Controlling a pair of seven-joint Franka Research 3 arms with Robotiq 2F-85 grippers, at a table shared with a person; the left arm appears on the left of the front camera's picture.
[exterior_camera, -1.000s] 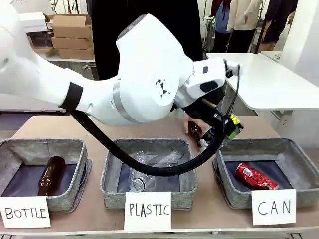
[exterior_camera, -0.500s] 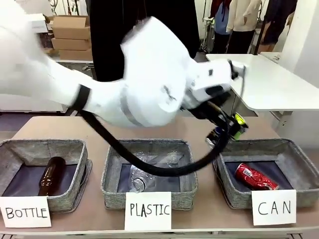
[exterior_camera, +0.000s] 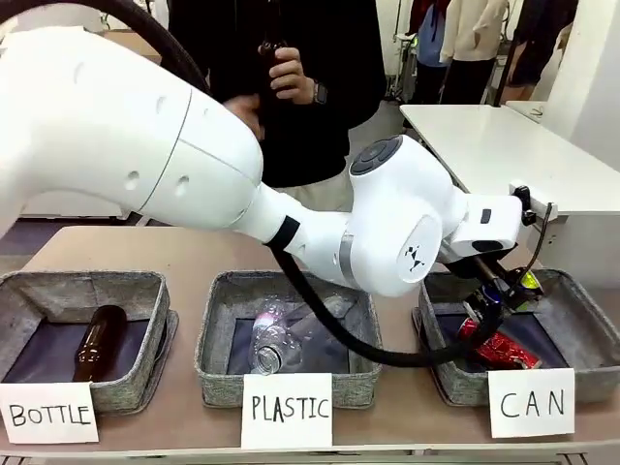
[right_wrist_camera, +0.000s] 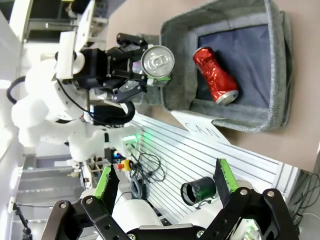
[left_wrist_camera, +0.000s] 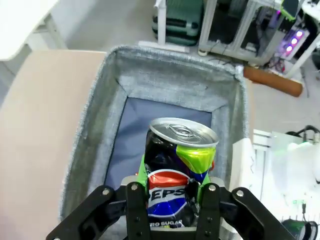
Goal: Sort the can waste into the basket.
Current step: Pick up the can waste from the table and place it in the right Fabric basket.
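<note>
Above the basket (left_wrist_camera: 100, 125), the left gripper (left_wrist_camera: 170, 192) pinches the black can (left_wrist_camera: 180, 165) mid-body; it looks light, thin-walled and easily crushed.

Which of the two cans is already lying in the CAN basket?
The dented red metal can; the black-and-silver Pepsi can is clamped in the left tool.

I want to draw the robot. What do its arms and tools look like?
Fat, rounded white arms, with a black cable looping along the left arm. The left tool and right tool are black with two fingers and green pads.
</note>
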